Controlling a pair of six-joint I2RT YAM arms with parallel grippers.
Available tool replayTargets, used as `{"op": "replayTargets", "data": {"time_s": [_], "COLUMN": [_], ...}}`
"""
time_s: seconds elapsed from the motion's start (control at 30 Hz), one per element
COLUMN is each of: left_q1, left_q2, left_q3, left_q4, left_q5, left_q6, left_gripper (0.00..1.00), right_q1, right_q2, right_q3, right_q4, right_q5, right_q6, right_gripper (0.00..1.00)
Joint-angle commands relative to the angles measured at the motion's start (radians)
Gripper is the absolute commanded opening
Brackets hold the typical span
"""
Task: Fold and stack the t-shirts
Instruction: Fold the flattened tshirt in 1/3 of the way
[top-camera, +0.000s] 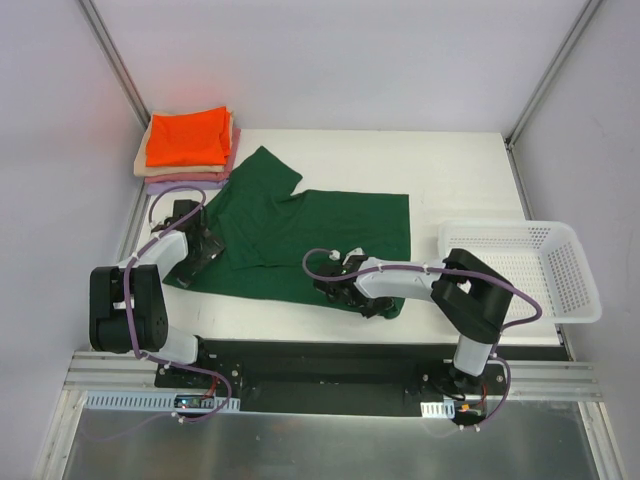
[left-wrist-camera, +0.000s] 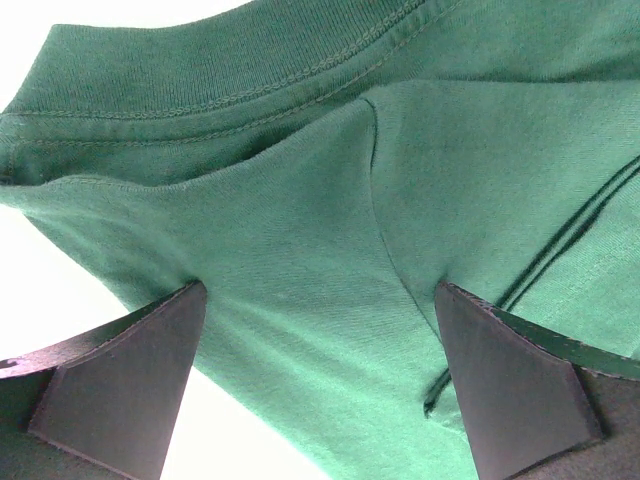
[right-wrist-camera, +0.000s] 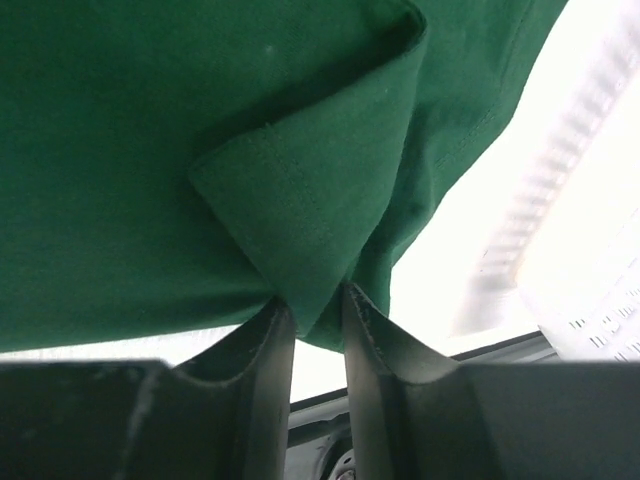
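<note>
A large dark green t-shirt (top-camera: 300, 235) lies spread on the white table, one sleeve pointing toward the back left. My right gripper (top-camera: 378, 305) is at its near right corner, closing on a folded-over corner of the green t-shirt (right-wrist-camera: 300, 190), which is between the fingertips of that gripper (right-wrist-camera: 318, 305). My left gripper (top-camera: 205, 250) is at the shirt's left edge. In the left wrist view this gripper (left-wrist-camera: 320, 295) is wide open, with green t-shirt cloth (left-wrist-camera: 300, 200) and a seam lying between and below the fingers. Folded t-shirts are stacked at the back left, with a bright orange one (top-camera: 188, 137) on top.
Beige, pink (top-camera: 190, 177) and lavender folded shirts sit under the orange one. A white mesh basket (top-camera: 510, 226) stands at the table's right edge, partly overhanging it. Grey walls close in the back and sides. The table's near edge runs just in front of my right gripper.
</note>
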Motion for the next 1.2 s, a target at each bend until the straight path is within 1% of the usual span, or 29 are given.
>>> {"op": "replayTargets", "data": {"time_s": [0.0,0.03,0.2,0.43,0.5,0.6,0.67,0.73,0.83,0.9,0.97,1.07,1.1,1.17], "left_q1": [0.02,0.021,0.037,0.061,0.07,0.08,0.087,0.096,0.109,0.116,0.121,0.126,0.126,0.126], "left_q2": [0.003,0.005,0.014,0.048,0.058,0.066,0.063,0.062,0.063,0.066,0.066,0.06,0.057,0.051], "left_q3": [-0.016,-0.015,-0.01,0.003,0.008,0.01,0.008,0.003,0.003,0.005,0.003,-0.003,-0.004,-0.009], "left_q4": [-0.063,-0.064,-0.078,-0.107,-0.115,-0.124,-0.127,-0.13,-0.13,-0.134,-0.135,-0.137,-0.137,-0.135], "left_q5": [-0.047,-0.05,-0.068,-0.096,-0.096,-0.105,-0.107,-0.11,-0.107,-0.104,-0.104,-0.107,-0.11,-0.108], "left_q6": [-0.005,-0.008,-0.017,-0.034,-0.037,-0.044,-0.047,-0.052,-0.054,-0.054,-0.054,-0.058,-0.06,-0.061], "left_gripper": [0.99,0.99,0.99,0.99,0.99,0.99,0.99,0.99,0.99,0.99,0.99,0.99,0.99,0.99], "right_q1": [-0.02,-0.027,-0.054,-0.096,-0.114,-0.152,-0.184,-0.198,-0.214,-0.218,-0.221,-0.223,-0.223,-0.217], "right_q2": [0.007,0.001,-0.046,-0.108,-0.123,-0.138,-0.155,-0.175,-0.195,-0.204,-0.216,-0.238,-0.243,-0.27], "right_q3": [-0.036,-0.039,-0.054,-0.083,-0.091,-0.096,-0.096,-0.085,-0.053,-0.03,-0.015,0.002,0.007,0.005], "right_q4": [-0.036,-0.047,-0.109,-0.186,-0.189,-0.206,-0.232,-0.293,-0.411,-0.462,-0.47,-0.45,-0.433,-0.36], "right_q5": [0.005,0.013,0.028,0.022,0.013,0.007,0.008,0.042,0.146,0.183,0.186,0.179,0.157,0.089], "right_q6": [0.022,0.023,0.014,-0.044,-0.059,-0.055,-0.047,-0.029,0.016,0.031,0.031,0.011,-0.01,-0.071], "right_gripper": [0.24,0.2,0.1,0.09,0.05,0.05,0.06,0.08,0.13,0.18,0.24,0.26,0.28,0.35]}}
